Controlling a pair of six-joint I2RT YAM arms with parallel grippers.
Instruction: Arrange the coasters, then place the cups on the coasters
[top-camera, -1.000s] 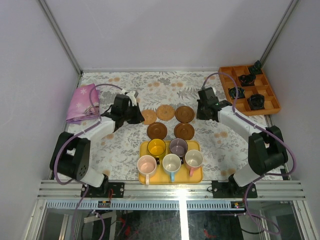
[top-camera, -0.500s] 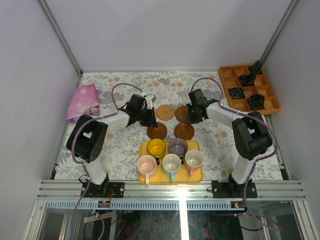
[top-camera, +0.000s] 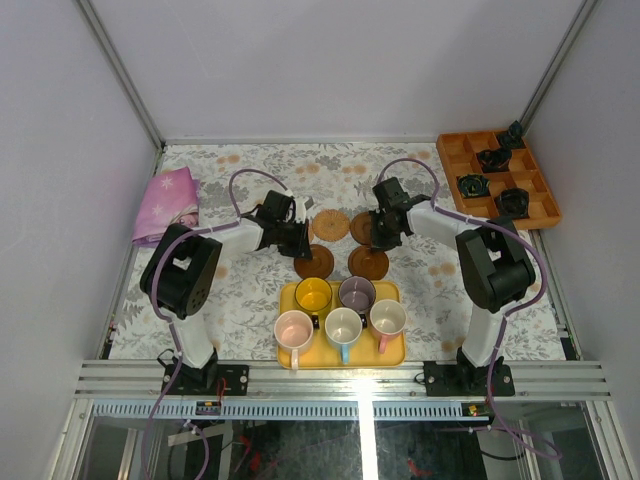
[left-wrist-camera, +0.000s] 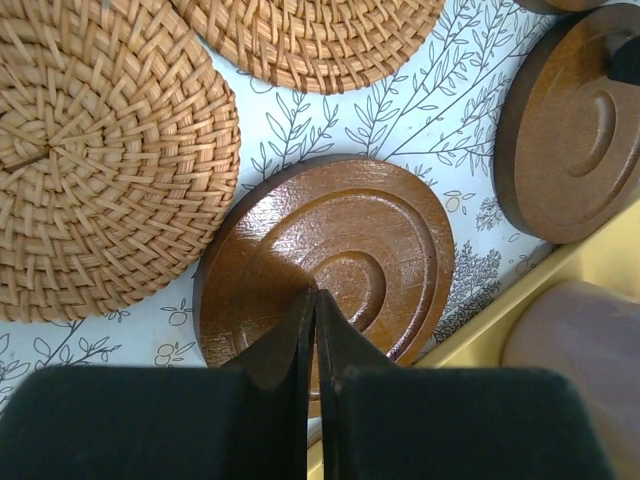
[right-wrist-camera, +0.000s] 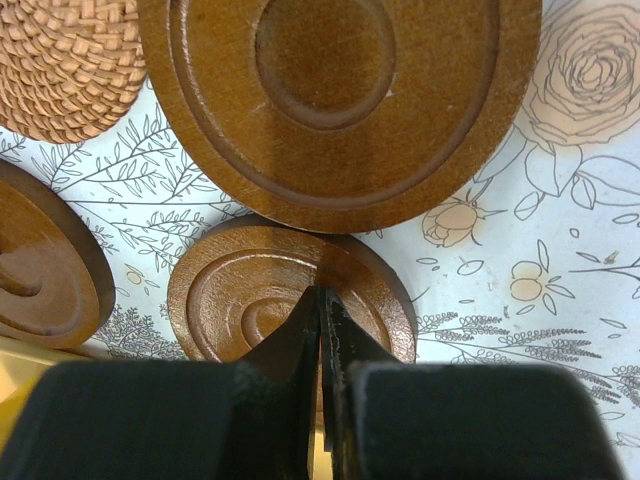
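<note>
Coasters (top-camera: 330, 225) lie in two rows at the middle of the top view, on the flowered bench (top-camera: 250, 300). The two woven ones and one dark disc sit in the upper row, with two dark discs below them. The left jaws are pressed together with nothing between them, and their tip stands directly over the lower-left dark coaster (left-wrist-camera: 325, 265). The right jaws are likewise pressed together and empty, over the lower-right dark coaster (right-wrist-camera: 290, 300). Whether either tip touches the wood I cannot tell. Each disc lies straight under its own arm's tip, and being round has no long axis to line up with. The cups (top-camera: 343, 326) all stand on the yellow tray (top-camera: 362, 352), just below the lower row, about equally near both arms.
</note>
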